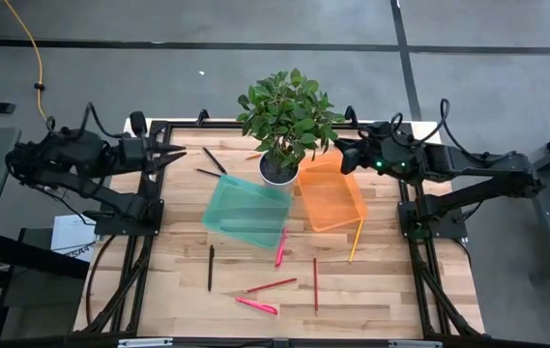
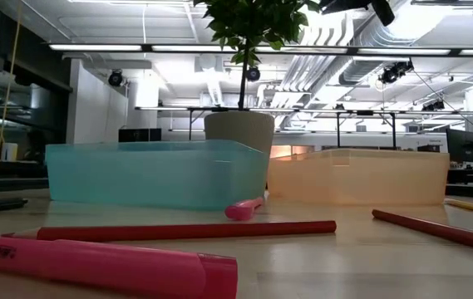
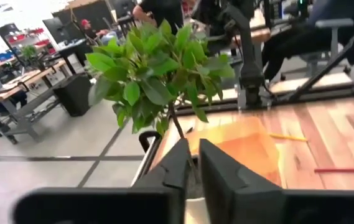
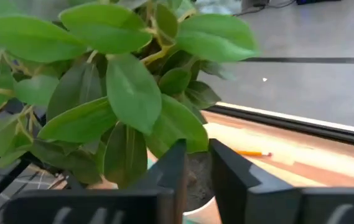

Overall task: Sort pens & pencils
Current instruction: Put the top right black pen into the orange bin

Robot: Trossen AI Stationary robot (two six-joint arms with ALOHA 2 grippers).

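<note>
Pens and pencils lie loose on the wooden table. A black pen (image 1: 211, 268), two pink pens (image 1: 281, 247) (image 1: 256, 305), two red pencils (image 1: 272, 285) (image 1: 315, 283) and a yellow pencil (image 1: 356, 240) lie in front of the bins. Two more black pens (image 1: 215, 159) lie far left of the plant. My left gripper (image 1: 180, 152) (image 3: 194, 163) hangs shut and empty over the far left edge. My right gripper (image 1: 339, 153) (image 4: 197, 163) hovers above the orange bin's far end beside the plant's leaves, empty, with only a slim gap between its fingers.
A teal bin (image 1: 247, 211) and an orange bin (image 1: 331, 193) stand side by side mid-table. Behind them is a potted plant (image 1: 284, 116) in a white pot (image 1: 278, 169), its leaves spreading between both grippers. An orange pencil (image 1: 253, 156) lies by the pot.
</note>
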